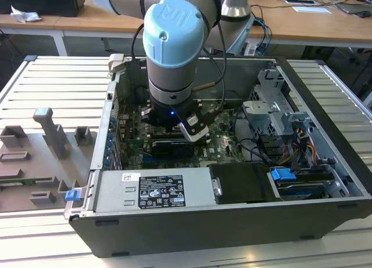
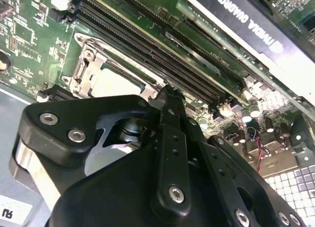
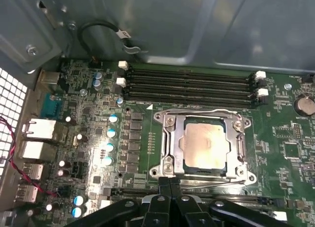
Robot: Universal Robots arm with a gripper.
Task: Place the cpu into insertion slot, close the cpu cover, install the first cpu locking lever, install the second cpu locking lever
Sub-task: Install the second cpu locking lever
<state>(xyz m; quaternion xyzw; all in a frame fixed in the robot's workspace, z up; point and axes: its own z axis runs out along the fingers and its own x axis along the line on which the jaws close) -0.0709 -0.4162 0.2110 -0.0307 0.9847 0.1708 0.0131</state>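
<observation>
In the first wrist view the cpu, a pale square chip, lies flat in the insertion slot on the green board. The cpu cover, a silvery frame, lies down around it. Thin wire levers run along two edges of the cover: one on the memory-slot side and one on the gripper's side. My gripper is shut, its tips pressed together just off the cover's near edge with nothing between them. The second wrist view shows the gripper from behind, beside the cpu. The arm's wrist reaches down into the open computer case.
Long black memory slots lie beyond the socket. A black graphics card sits past them. The grey power supply, a metal drive cage and the case walls hem the arm in. Grey fixtures stand at the exterior view's left.
</observation>
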